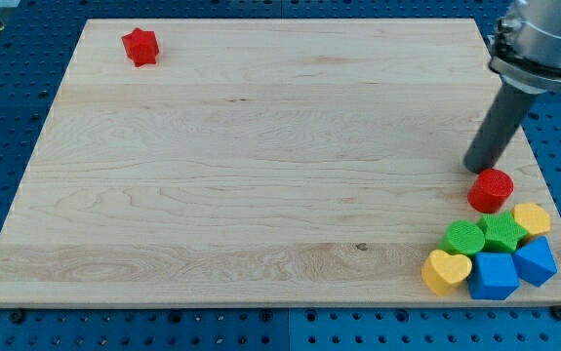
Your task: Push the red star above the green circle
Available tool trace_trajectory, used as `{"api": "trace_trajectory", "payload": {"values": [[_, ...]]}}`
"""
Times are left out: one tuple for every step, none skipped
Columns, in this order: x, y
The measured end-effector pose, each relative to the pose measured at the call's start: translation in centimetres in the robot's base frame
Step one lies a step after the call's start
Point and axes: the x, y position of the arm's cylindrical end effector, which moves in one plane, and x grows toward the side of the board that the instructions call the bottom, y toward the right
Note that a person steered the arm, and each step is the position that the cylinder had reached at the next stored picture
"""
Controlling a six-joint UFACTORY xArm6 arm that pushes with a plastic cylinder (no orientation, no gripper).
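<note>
Tabletop (pixel 260 166) of pale wooden board, resting on a blue perforated base (pixel 7 78). Red star-shaped block (pixel 140 46) near the view's top-left corner, alone, well apart from all other blocks. Green circular block (pixel 463 237) in the cluster at the view's bottom right, so the red star lies far to the view's left of it and higher. Cluster contents: green star-shaped block (pixel 502 231) touching the green circle on the view's right; yellow block (pixel 532 218) further right, shape unclear; yellow heart-shaped block (pixel 446 271) below the green circle; two blue blocks, one (pixel 495 277) beside the heart, one (pixel 536 261) nearer the board's right edge, shapes unclear. Red round block (pixel 491 190) just above the cluster. My tip (pixel 474 170), the dark rod's lower end, just up-left of the red round block, contact not discernible. Gripper: none fitted, nothing held
</note>
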Motion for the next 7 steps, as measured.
{"api": "trace_trajectory", "payload": {"values": [[2.3, 0.8], [4.2, 0.8], [3.7, 0.4], [1.6, -3.3], [1.6, -11.0], [1.5, -20.8], [-0.1, -30.2]]}}
